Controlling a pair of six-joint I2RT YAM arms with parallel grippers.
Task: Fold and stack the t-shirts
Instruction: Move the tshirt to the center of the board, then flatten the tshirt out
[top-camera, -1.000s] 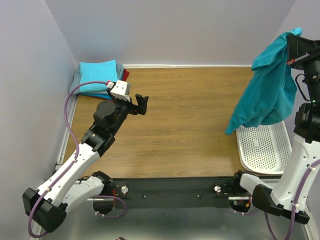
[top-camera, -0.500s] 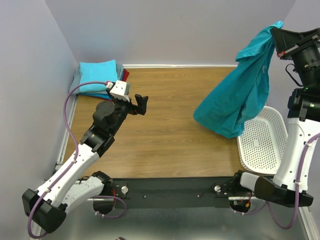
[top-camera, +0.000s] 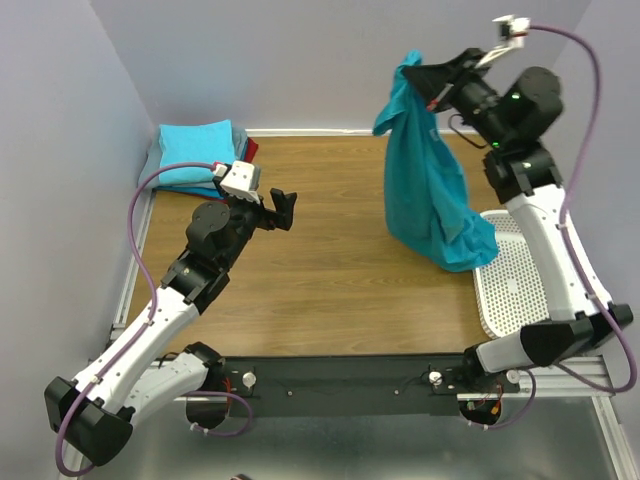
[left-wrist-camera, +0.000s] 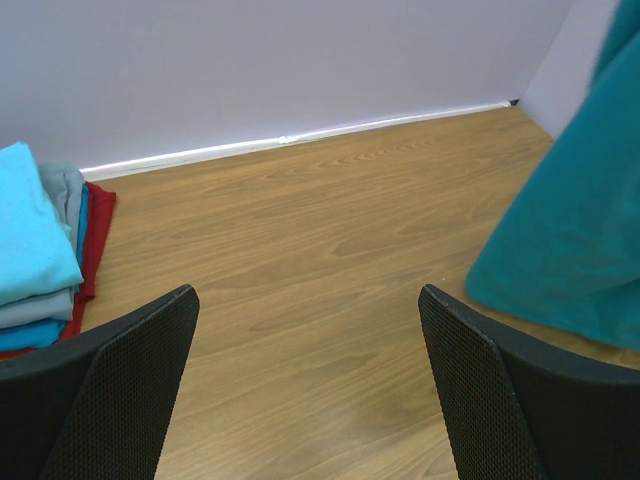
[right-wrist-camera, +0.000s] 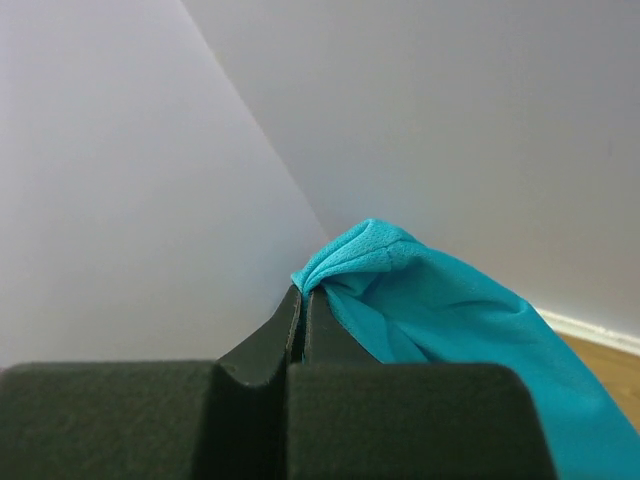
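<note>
The right gripper (top-camera: 425, 78) is pressed together on a bunched edge of the plain teal-blue cloth t-shirt (top-camera: 425, 180). It holds the shirt high above the wooden tabletop (top-camera: 330, 270), up and to the left of the white perforated plastic basket (top-camera: 530, 290). In the right wrist view the gripper (right-wrist-camera: 302, 300) closes on a small fold of the shirt (right-wrist-camera: 420, 300).

The shirt hangs with its long axis vertical. Its lower hem drapes toward the basket's left rim; whether it touches the rim or the wood cannot be told.

The left gripper (top-camera: 283, 208) is spread wide and empty, well to the left of the basket, and faces the hanging cloth (left-wrist-camera: 570, 230).

The stack of folded turquoise, grey and dark red t-shirts (top-camera: 195, 150) lies at the far corner across from the basket.

Laying the shirt flat likely turns on its free lower hem. That hem lies on the basket side of the left gripper, which is the nearer free one.
</note>
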